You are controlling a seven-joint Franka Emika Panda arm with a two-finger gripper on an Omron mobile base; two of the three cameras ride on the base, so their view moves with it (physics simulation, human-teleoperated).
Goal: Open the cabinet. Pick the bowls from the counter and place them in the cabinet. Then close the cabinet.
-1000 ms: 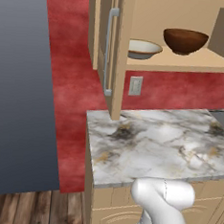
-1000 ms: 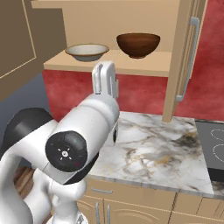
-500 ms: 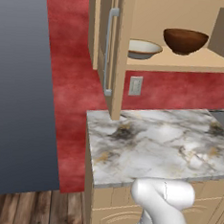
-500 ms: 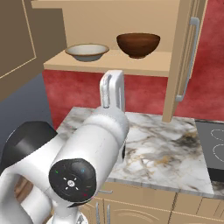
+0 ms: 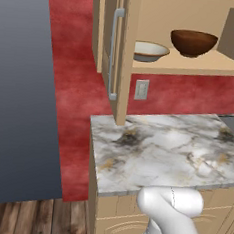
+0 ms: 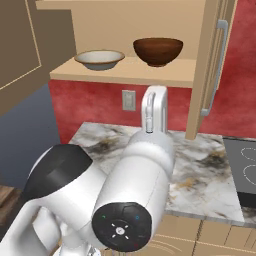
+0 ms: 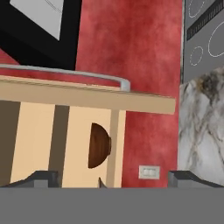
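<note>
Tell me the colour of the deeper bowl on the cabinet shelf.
Glossy dark reddish-brown bowl; clearest in the right base view.

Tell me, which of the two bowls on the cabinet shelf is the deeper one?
The glossy dark reddish-brown bowl. It stands taller and rounder than the shallow cream-white bowl beside it.

Red wall (image 5: 79, 60), wood floor (image 5: 24, 219), black cooktop (image 6: 242, 172).

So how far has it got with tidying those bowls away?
Nearly done, it seems. The cream bowl and brown bowl both sit on the cabinet shelf, and the marble counter holds no bowls. The open pincer holds nothing. Left: both cabinet doors stand open, so swing the right door and the left one shut.
</note>
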